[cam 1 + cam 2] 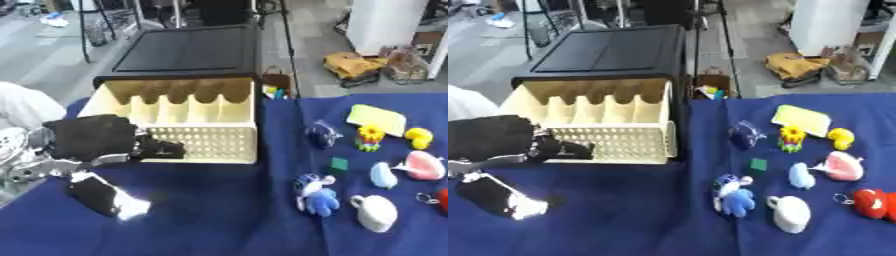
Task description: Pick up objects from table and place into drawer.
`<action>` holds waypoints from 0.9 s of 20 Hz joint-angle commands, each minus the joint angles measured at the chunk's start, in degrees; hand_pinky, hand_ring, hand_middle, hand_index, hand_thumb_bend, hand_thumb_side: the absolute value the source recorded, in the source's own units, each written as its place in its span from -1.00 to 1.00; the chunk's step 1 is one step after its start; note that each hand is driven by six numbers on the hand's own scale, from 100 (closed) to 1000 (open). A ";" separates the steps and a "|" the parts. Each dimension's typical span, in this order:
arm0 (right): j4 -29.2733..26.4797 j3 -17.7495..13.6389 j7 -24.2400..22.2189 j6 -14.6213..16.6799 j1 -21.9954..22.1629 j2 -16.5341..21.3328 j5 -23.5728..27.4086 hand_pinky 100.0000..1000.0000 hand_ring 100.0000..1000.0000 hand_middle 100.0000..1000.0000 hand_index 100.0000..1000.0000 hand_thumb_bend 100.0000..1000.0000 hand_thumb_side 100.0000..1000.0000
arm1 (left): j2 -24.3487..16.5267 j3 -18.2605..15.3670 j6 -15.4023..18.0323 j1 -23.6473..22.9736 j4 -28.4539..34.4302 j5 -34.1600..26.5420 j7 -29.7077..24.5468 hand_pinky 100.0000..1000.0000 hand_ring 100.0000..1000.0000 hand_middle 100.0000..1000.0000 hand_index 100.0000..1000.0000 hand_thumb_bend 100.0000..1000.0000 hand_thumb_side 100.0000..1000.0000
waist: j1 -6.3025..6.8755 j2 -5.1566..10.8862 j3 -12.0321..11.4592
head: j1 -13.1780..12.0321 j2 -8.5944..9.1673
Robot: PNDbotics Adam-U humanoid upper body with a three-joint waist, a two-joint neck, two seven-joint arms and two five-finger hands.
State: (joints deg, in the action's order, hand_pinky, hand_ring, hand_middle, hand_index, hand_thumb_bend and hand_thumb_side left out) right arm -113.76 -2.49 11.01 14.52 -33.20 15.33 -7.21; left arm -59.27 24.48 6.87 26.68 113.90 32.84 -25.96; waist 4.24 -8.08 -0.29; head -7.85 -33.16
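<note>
We see our left hand (96, 137), black with silver joints, at the front left corner of the cream plastic drawer (188, 117), which stands pulled out from the black cabinet (188, 47) on the blue cloth tabletop (219, 210). Its fingers (162, 149) lie against the drawer's perforated front wall, but we cannot tell whether they are curled or straight, nor whether they hold anything. Our right hand shows in neither view.

The things still to be moved lie well apart from that hand, on the right side of the cloth: a white cup (791, 214), a blue and white plush toy (733, 194), a small green square (759, 164), a dark blue pouch (745, 134), a yellow flat pad (801, 119), a yellow flower toy (791, 137), a yellow duck (842, 138), a pink shell-shaped piece (843, 166), a light blue oval piece (800, 175) and a red keyring toy (870, 202).

We judge the main risk to be the drawer itself: a hand pressing its front wall could slide it shut or skew it. The toys lie close together, so a reach for one could knock its neighbours. The cup may roll.
</note>
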 commanded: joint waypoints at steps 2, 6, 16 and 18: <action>-0.83 -0.35 0.10 -0.09 -0.58 1.04 0.43 0.42 0.59 0.38 0.42 -0.67 0.91 | -2.00 -1.56 -1.97 -0.41 0.69 0.99 -0.45 -1.00 -0.88 -0.82 0.92 -0.45 0.40 | -0.11 0.63 -0.05 | -0.03 0.80; -0.83 -0.37 0.13 -0.07 -0.63 1.13 0.44 0.43 0.59 0.38 0.42 -0.66 0.91 | -1.87 -2.23 -3.78 -0.75 0.69 1.02 -0.88 -1.00 -0.87 -0.82 0.91 -0.35 0.37 | -0.20 0.38 -0.03 | 0.05 1.04; -0.83 -0.56 0.27 -0.11 -0.72 1.40 0.41 0.43 0.59 0.38 0.42 -0.65 0.90 | -0.78 -4.14 -7.14 -0.99 0.69 2.39 -1.22 -1.00 -0.85 -0.82 0.89 -0.27 0.35 | -0.35 -0.42 -0.11 | 0.41 1.96; -0.83 -0.56 0.31 -0.12 -0.75 1.43 0.41 0.43 0.59 0.38 0.42 -0.65 0.90 | -0.41 -4.83 -7.98 -1.19 0.69 2.02 -1.11 -1.00 -0.86 -0.82 0.89 -0.25 0.34 | -0.33 -0.55 -0.18 | 0.68 1.78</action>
State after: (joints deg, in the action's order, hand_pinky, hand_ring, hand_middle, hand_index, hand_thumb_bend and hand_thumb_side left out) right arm -113.76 -2.63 11.18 14.45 -33.21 15.48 -7.21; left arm -58.70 21.16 -0.52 25.16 113.90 34.84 -27.23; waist 4.07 -9.27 -0.38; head -7.37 -31.82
